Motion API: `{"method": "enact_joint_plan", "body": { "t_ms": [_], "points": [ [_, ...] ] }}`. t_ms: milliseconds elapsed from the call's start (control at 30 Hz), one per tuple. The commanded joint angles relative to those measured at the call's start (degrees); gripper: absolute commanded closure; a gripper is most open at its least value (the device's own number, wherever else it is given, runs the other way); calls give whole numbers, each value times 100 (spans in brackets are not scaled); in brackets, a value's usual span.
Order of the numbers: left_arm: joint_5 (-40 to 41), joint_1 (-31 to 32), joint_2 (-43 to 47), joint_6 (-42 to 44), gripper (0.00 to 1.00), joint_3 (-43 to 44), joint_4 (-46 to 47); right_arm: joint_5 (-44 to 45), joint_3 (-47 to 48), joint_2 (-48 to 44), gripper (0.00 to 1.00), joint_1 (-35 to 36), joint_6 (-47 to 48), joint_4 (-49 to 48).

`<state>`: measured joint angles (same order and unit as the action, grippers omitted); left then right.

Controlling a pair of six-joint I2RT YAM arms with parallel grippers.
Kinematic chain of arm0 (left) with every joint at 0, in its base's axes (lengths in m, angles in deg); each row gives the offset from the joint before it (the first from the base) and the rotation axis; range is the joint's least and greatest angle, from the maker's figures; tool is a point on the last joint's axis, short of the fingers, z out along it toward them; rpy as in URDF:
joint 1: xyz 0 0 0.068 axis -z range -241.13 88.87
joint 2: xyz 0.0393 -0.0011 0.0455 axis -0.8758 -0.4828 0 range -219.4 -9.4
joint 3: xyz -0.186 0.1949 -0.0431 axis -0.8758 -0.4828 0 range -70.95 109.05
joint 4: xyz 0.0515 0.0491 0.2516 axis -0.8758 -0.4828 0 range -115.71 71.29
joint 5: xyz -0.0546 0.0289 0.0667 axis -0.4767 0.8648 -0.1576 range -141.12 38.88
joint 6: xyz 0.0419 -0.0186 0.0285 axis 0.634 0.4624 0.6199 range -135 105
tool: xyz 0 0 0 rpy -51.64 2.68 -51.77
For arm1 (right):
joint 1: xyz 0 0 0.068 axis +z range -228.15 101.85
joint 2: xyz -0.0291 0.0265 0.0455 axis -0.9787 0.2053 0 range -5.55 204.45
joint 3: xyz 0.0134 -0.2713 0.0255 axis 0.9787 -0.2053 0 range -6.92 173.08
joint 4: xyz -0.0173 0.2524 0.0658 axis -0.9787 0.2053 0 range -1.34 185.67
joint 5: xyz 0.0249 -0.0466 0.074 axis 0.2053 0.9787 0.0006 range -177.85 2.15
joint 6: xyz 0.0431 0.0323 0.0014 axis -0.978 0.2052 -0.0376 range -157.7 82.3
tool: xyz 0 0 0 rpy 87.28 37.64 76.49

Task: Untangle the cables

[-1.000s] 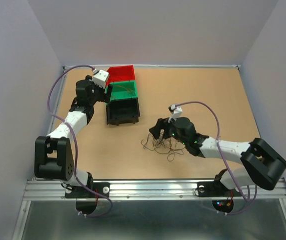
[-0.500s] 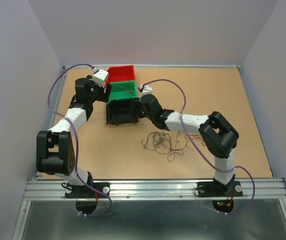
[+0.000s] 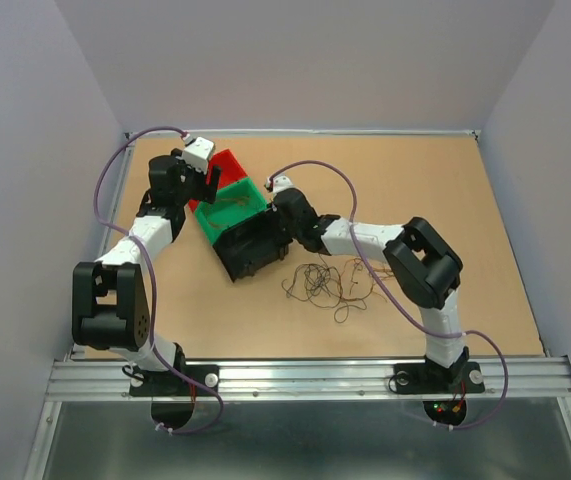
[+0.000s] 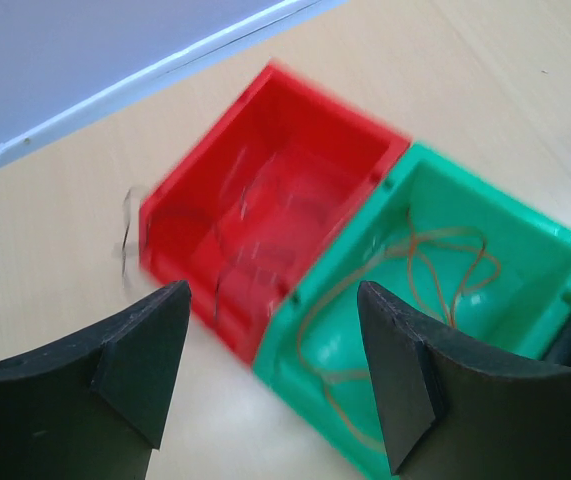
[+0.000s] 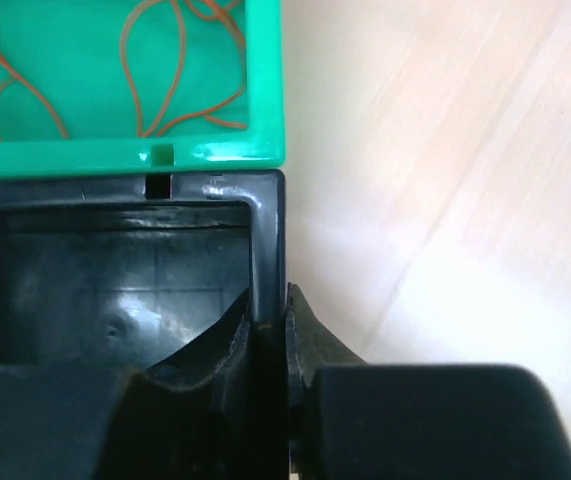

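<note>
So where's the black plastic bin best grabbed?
Grip the black plastic bin by its thin upright side wall near the green plastic bin, from above, one finger inside, one outside: its open top leaves the rim free, as the right pincer shows.

Left wrist view: red bin (image 4: 265, 190) blurred, its contents smeared; green bin (image 4: 445, 290) cut off at the right edge. Right wrist view: black bin (image 5: 115, 270) cropped at left. Overhead view: cables (image 3: 323, 284) too fine to separate strand by strand.
</note>
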<state>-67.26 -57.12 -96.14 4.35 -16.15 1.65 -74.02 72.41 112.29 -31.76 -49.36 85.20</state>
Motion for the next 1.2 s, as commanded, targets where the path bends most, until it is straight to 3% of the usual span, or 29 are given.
{"method": "enact_joint_plan", "body": {
  "t_ms": [0, 67, 100, 133, 167, 200, 267, 300, 400, 500, 800, 967, 1167],
  "points": [
    [-117, -6, 368, -11, 21, -23, 267, -301, -531, -979, 86, 72, 1514, 171],
    [-231, 3, 386, 7, 21, -49, 267, -563, -987, -1297, 75, -51, 2417, 171],
    [-258, -5, 386, -2, 21, -49, 258, -730, -1068, -1395, 44, -156, 2632, 171],
    [-284, -6, 395, 7, 21, -49, 258, -863, -1077, -1439, 22, -487, 2721, 162],
    [-302, -6, 412, 16, 21, -58, 258, -812, -756, -1326, 7, -708, 2417, 171],
    [-302, -6, 412, 16, 21, -58, 258, -750, -544, -1203, 5, -937, 2205, 205],
    [-302, -6, 430, 16, 21, -75, 249, -269, -34, -966, 2, -1404, 1520, 320],
    [-319, -6, 447, 16, 21, -75, 249, 291, 308, -826, 1, -1474, 1396, 329],
    [-284, 3, 474, 33, 21, -93, 249, 742, 469, -885, 1, -1475, 1184, 320],
    [-127, 3, 474, 42, 21, -84, 258, 256, 146, -1375, 1, -1475, 815, 294],
    [-126, -6, 254, 68, 21, -23, 118, -1265, -2043, -2898, 6, -1440, -81, -646],
    [-512, 3, 490, 95, 21, -154, -76, -1751, -2720, -3092, 10, -738, 40, -1129],
    [-627, 3, 685, 68, 21, -418, 170, -1226, -2669, -2433, 15, 334, -221, -1499]
  ]
}}
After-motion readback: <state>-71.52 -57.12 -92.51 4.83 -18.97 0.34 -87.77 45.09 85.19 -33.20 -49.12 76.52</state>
